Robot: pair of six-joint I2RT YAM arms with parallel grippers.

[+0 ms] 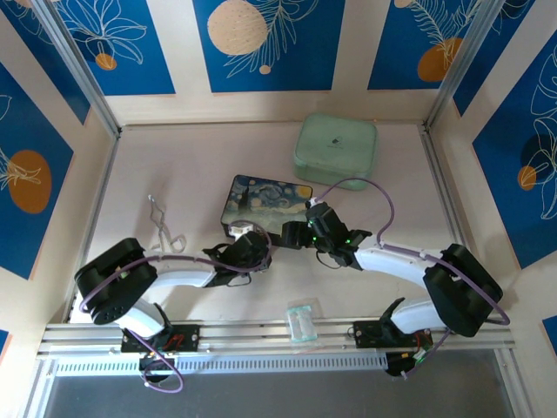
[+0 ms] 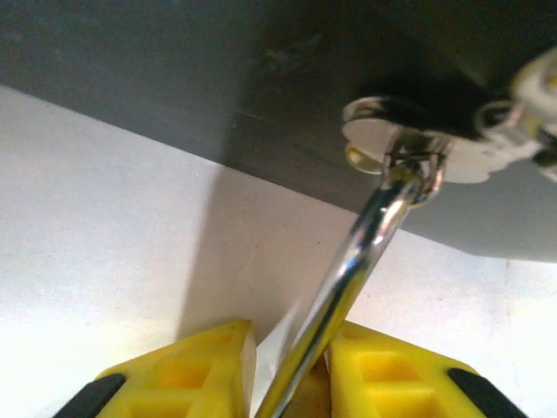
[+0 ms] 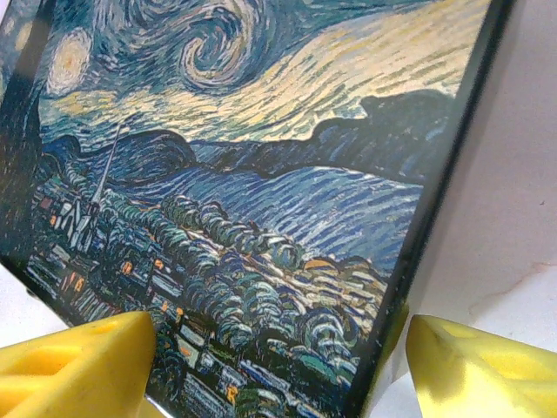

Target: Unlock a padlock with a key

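Left gripper round padlock, grip unclear; right gripper spread astride box. Risk of padlock twisting if slack.

It is a lab robot booth: a pale flat tabletop walled by blue flower-printed panels, a silver aluminium rail at the near edge.

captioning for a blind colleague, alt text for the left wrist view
A silver padlock shackle runs from between the yellow fingers of the left gripper to a ring on the dark box side, above a white table.
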